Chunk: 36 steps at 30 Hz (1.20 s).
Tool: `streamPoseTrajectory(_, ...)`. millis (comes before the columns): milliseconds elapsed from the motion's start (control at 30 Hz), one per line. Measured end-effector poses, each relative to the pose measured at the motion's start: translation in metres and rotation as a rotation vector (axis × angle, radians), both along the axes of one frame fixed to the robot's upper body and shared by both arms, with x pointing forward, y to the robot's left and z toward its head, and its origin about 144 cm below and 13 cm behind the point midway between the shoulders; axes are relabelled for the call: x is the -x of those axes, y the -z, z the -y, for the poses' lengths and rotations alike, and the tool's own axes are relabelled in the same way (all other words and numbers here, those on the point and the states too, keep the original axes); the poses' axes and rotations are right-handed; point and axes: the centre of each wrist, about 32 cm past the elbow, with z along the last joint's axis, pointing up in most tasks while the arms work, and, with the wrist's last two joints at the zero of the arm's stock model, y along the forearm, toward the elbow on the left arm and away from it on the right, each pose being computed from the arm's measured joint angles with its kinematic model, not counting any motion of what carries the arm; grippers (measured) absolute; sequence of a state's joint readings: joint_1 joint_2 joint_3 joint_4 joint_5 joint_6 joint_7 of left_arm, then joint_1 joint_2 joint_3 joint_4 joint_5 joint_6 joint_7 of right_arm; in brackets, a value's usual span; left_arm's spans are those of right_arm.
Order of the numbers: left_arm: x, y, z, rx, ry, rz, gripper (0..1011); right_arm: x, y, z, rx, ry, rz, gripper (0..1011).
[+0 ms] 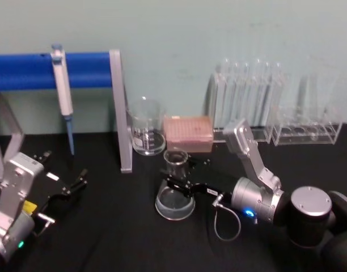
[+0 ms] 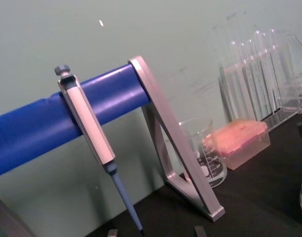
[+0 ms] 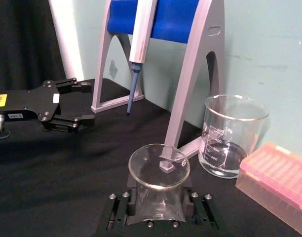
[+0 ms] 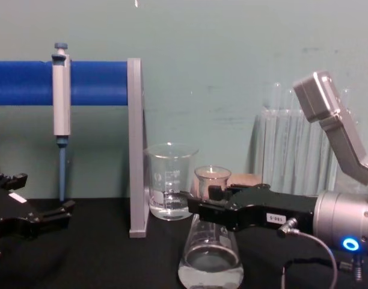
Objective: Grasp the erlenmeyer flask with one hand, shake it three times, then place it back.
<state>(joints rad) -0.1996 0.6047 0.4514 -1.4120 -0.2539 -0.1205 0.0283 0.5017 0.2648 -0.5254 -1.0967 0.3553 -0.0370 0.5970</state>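
Jaws of right gripper (image 1: pixel 174 184) opening around erlenmeyer flask (image 1: pixel 175 196) neck; contact partly hidden. Left gripper (image 1: pixel 76 182) open, empty.

A black counter (image 1: pixel 117 226) carries the things. The erlenmeyer flask (image 1: pixel 175 195) is stood on it, its neck between the jaws of the right end effector (image 1: pixel 176 186). Just beyond that end effector a beaker (image 1: pixel 146 133) and a pink box (image 1: pixel 188 133) are set, with the grey foot of a blue-barred stand (image 1: pixel 121 113) to its left and clear tube racks (image 1: pixel 275 110) ranged farther back.
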Motion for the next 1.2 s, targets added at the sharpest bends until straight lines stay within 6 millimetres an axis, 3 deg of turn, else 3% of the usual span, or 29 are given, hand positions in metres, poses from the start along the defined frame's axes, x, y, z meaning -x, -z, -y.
streamPoseTrajectory(167,0.0000,0.0000,0.0000,0.000,0.000,0.000,1001,0.0000,-0.0001,-0.0002,0.001,0.000,0.001,698)
streamPoseTrajectory(533,0.0000,0.0000,0.0000,0.000,0.000,0.000,1001,-0.0002,-0.0008,-0.0005,-0.002,-0.001,0.004,995)
streamPoseTrajectory(1200,0.0000,0.0000,0.0000,0.000,0.000,0.000,1001,-0.0004,-0.0016,-0.0001,-0.005,-0.002,0.006,1000)
